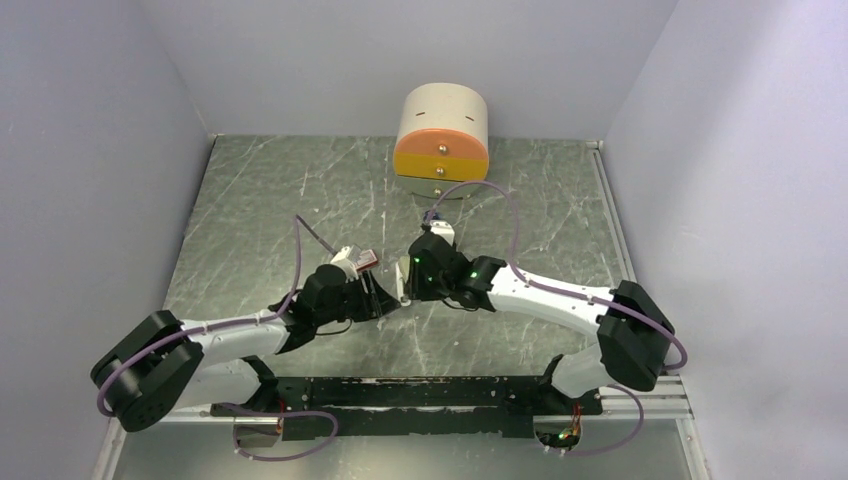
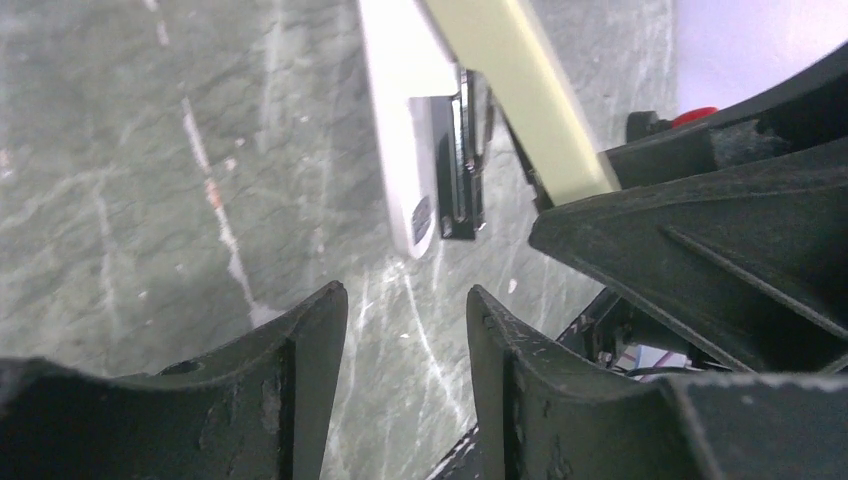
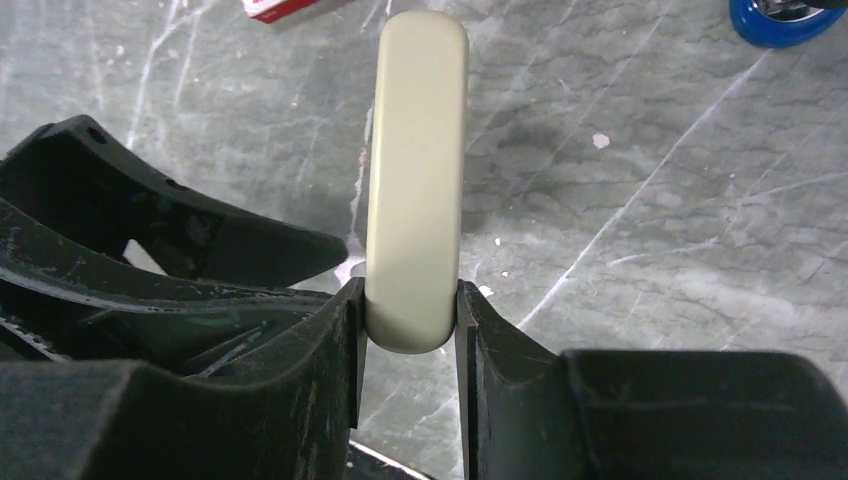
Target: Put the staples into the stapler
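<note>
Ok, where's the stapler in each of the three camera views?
Top external: stapler at centre, mostly hidden between left claw and right claw.
Left wrist: stapler top centre, cream arm slanting right.
Right wrist: stapler centre, cream arm upright, gripped by right claw.
Shared landmark: white-streaked grey table.

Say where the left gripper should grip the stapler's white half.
Probably the white half near its rounded free end, pinched across its thin flat faces, coming end-on from the left gripper, whose open jaws face that end. The right gripper is shut on the cream half, so that side is taken.
</note>
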`<state>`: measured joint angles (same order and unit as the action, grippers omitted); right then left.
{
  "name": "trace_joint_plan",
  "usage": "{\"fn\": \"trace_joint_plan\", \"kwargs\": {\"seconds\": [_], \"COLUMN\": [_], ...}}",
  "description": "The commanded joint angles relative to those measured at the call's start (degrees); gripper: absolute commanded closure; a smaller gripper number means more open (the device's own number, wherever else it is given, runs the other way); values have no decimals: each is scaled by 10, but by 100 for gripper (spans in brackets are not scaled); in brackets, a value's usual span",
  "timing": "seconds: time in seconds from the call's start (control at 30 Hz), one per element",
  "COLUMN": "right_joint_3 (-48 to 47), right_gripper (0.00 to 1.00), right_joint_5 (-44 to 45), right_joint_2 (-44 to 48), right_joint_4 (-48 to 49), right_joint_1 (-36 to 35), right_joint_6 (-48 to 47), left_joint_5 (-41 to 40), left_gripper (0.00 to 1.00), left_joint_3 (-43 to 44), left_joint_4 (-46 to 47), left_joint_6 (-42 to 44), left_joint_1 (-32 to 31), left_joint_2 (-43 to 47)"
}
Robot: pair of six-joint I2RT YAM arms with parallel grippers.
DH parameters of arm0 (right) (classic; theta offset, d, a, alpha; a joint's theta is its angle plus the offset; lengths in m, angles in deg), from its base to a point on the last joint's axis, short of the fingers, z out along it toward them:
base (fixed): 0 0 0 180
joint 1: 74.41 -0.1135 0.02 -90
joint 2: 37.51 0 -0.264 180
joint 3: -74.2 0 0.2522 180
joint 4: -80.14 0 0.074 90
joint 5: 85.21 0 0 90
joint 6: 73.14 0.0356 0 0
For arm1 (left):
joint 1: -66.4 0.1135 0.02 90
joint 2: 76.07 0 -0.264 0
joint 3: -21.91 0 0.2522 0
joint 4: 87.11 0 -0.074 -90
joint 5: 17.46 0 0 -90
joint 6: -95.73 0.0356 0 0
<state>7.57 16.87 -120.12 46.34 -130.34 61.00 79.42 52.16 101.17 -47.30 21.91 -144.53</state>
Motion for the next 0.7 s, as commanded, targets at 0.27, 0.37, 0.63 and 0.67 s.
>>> {"fn": "trace_joint_plan", "kwargs": {"seconds": [0.27, 0.37, 0.63, 0.67], "right_joint_3": [14, 18, 21, 22], "right_gripper": [88, 88, 89, 89], "right_joint_5": [-78, -82, -95, -98], "right_joint_2": [45, 54, 57, 58], "right_joint_4": [22, 22, 24, 23], "right_joint_1": [21, 24, 34, 34], "right_joint_6": [35, 38, 33, 33], "left_joint_5": [-28, -13, -29, -34], "left_gripper": [66, 75, 68, 72], "left_joint_3": [-2, 4, 1, 1], "left_joint_4": [133, 132, 112, 109], "left_joint_6": [30, 41, 59, 61], "left_joint_1": [-29, -32, -36, -36], "left_joint_2": [-63, -67, -48, -44]}}
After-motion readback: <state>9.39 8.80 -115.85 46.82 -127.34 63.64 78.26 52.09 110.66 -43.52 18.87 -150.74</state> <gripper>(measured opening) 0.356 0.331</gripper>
